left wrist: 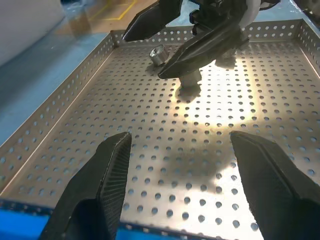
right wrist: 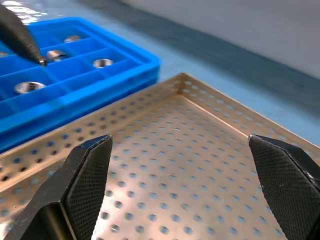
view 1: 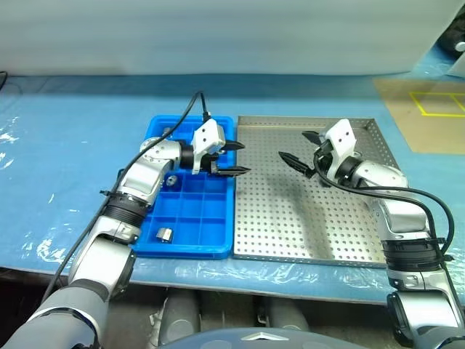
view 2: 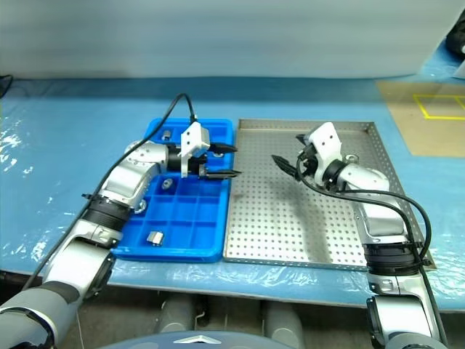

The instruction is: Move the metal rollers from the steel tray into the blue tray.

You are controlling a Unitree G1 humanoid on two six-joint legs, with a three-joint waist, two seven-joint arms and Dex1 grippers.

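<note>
The blue tray [view 1: 182,251] lies left of the steel tray [view 1: 290,218], edge to edge. Metal rollers sit in blue compartments: one near the front [view 1: 164,234], one mid-tray [view 1: 172,178], and several show in the right wrist view [right wrist: 28,87]. One roller [left wrist: 157,53] lies on the steel tray close to its far rim, behind my right gripper. My left gripper [view 1: 245,158] hovers open and empty over the blue tray's right edge, pointing at the steel tray. Above the steel tray's far half, my right gripper [view 1: 292,144] is wide open and holds nothing.
Both trays rest on a light blue table covering [view 1: 65,145]. A brown board with yellow tape lines [view 1: 429,109] lies at the far right. A black cable [view 1: 178,123] arcs over the left arm.
</note>
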